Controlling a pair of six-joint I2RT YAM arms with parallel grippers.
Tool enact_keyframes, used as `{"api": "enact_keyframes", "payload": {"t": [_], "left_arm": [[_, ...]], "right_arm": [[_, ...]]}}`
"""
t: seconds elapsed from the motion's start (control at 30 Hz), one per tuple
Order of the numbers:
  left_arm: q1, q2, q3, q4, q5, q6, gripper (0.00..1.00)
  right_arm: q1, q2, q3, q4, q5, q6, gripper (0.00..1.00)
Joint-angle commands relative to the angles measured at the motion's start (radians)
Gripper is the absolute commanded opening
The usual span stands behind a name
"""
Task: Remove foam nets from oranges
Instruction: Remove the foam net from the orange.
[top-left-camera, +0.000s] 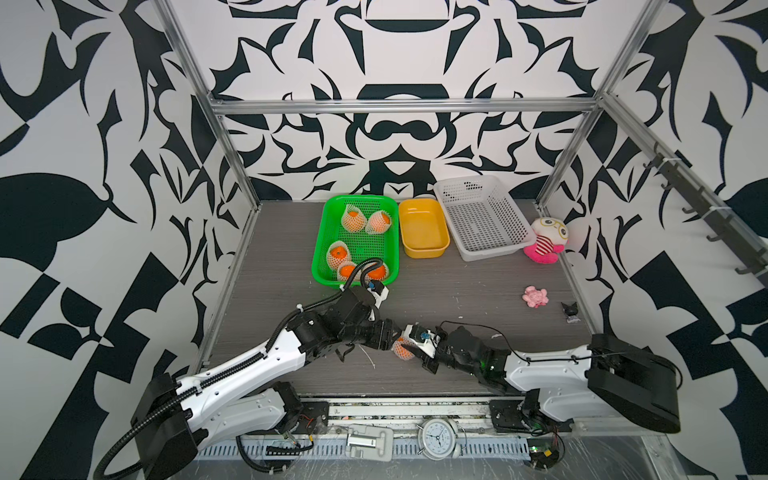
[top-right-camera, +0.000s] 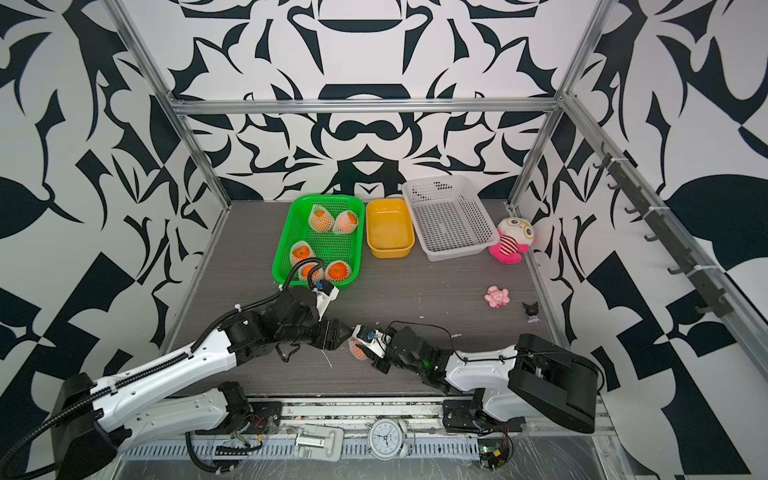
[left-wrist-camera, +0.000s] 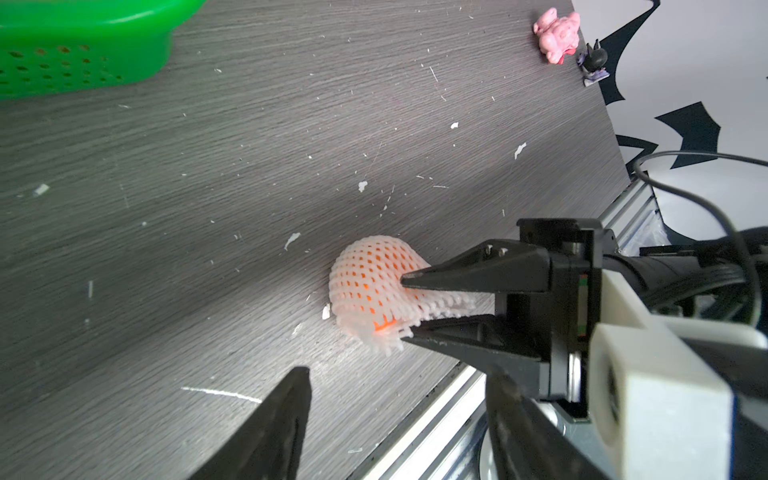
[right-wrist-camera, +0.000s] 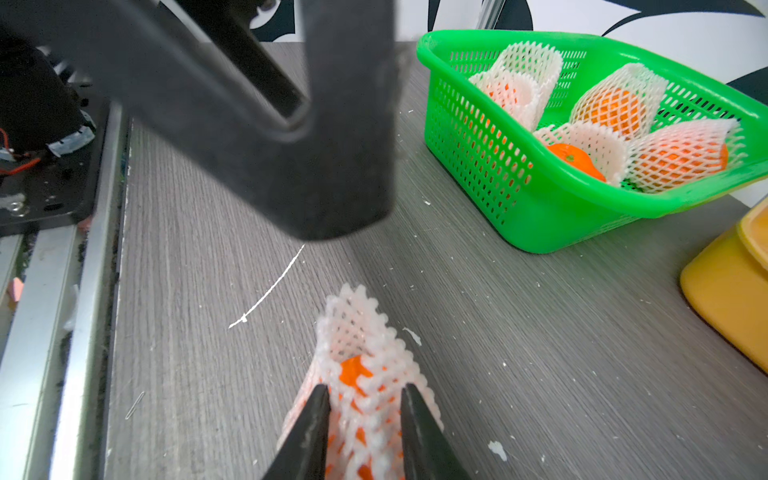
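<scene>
Foam net (left-wrist-camera: 374, 286) in right claw (left-wrist-camera: 409, 307); top views obscure grip.

- White walls (top-left-camera: 104, 104) with bold black abstract shapes enclose the space on three sides.
- A silver aluminium frame (top-left-camera: 399, 106) runs along the wall edges.
- The tabletop (top-left-camera: 457, 299) is grey wood grain, flecked with white scraps.
- Dark hooks (top-left-camera: 715, 232) line a rail on one side wall.
- The light is even and soft.

Both arms reach inward, left gripper (left-wrist-camera: 395, 419) jaws spread, right gripper (right-wrist-camera: 365, 399) jaws narrowed.
</scene>
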Motion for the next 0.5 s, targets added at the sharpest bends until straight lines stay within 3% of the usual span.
{"api": "enact_keyframes", "payload": {"t": [0.0,0.17,0.47], "left_arm": [[-0.001,-0.021,-0.024,0.023,-0.026,0.018,0.71],[-0.001,-0.031,-0.036,0.035,-0.046,0.036,0.72],[-0.001,-0.103,-0.108,0.117,-0.066,0.071,0.72]], "right_arm": [[0.003,-0.029,0.044,-0.013,0.013,-0.012,0.27],[0.004,-0.03,0.048,-0.022,0.01,-0.013,0.21],[0.004,-0.056,0.054,-0.042,0.012,-0.002,0.18]]}}
